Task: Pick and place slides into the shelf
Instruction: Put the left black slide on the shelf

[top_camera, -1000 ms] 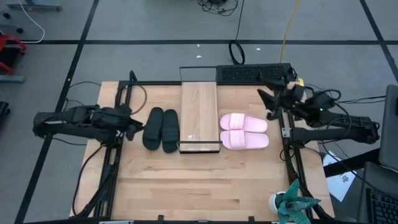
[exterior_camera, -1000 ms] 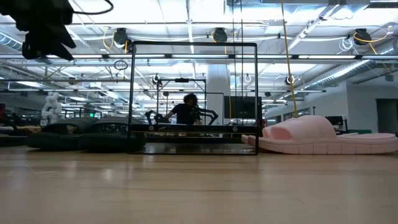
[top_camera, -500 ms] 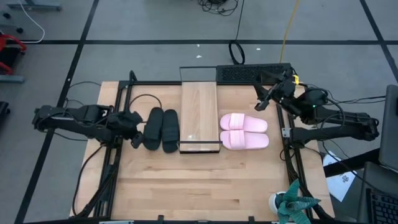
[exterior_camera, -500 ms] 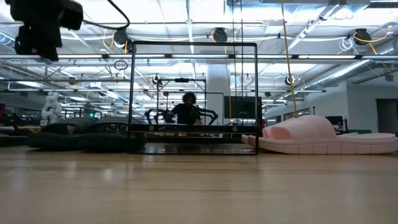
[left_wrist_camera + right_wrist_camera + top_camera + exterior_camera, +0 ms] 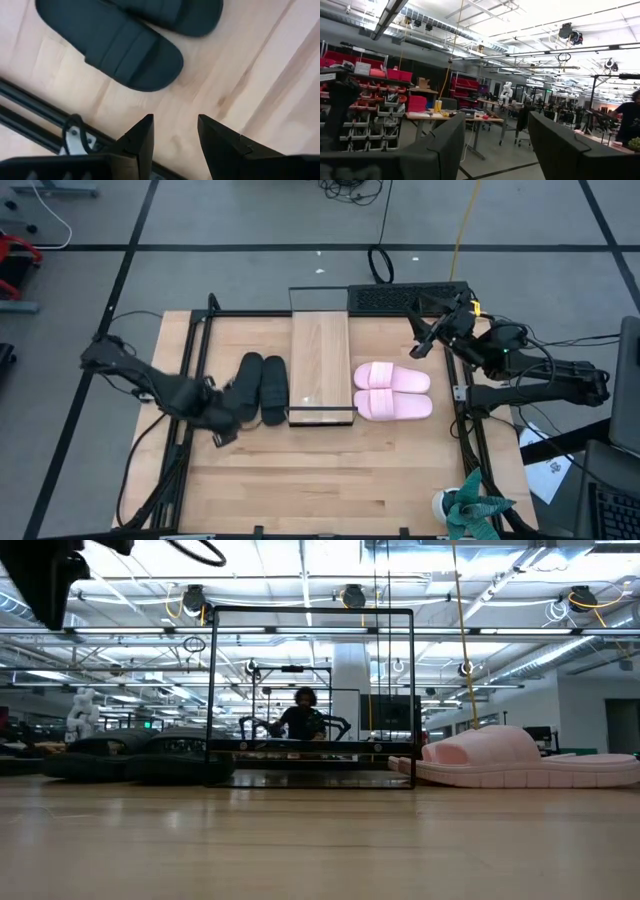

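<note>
Shelf board bare; black slides and pink slides flank it.

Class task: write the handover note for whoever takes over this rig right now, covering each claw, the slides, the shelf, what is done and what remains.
Left claw: open, empty, over the table at the near end of the black slides.
Right claw: open, empty, raised near the table's far right edge.
Black pair lies left of the shelf; pink slides lie right of it.
Done: nothing is on the shelf.
Left: place all four slides.
</note>
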{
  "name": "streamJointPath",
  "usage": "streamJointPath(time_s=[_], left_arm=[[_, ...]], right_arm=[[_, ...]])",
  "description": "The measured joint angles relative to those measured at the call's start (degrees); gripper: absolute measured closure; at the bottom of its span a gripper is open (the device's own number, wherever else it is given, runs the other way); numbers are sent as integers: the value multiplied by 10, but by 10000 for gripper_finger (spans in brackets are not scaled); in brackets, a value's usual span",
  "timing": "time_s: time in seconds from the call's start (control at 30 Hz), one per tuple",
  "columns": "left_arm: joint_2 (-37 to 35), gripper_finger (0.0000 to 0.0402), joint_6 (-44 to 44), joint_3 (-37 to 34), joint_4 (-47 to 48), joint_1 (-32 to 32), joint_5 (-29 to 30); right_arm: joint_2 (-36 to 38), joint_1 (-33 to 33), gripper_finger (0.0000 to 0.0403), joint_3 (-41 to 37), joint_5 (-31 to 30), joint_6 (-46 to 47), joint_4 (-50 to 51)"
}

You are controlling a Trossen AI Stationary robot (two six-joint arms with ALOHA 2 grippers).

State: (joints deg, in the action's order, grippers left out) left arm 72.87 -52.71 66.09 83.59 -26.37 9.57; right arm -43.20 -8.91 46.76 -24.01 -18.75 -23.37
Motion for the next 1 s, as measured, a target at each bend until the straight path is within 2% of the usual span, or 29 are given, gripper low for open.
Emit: streamJointPath(time_s=[0.17, 0.33, 0.5, 0.67, 0.8, 1.0], left_arm=[[60, 252, 6, -4, -3, -61, 43], [100, 252, -4, -4, -37, -112, 120], [125, 252, -10, -5, -35, -139, 179], [128, 252, -51, -5, -38, -143, 187], [128, 252, -63, -5, -39, -143, 171], [128, 252, -51, -5, -47, -143, 181]], right_arm=[[0, 0, 195, 0, 0, 0, -9], [0, 0, 195, 0, 0, 4, -15], [0, 0, 195, 0, 0, 15, -14], [0, 0, 195, 0, 0, 16, -4], [0, 0, 195, 0, 1, 15, 2], [0, 0, 195, 0, 1, 15, 3]])
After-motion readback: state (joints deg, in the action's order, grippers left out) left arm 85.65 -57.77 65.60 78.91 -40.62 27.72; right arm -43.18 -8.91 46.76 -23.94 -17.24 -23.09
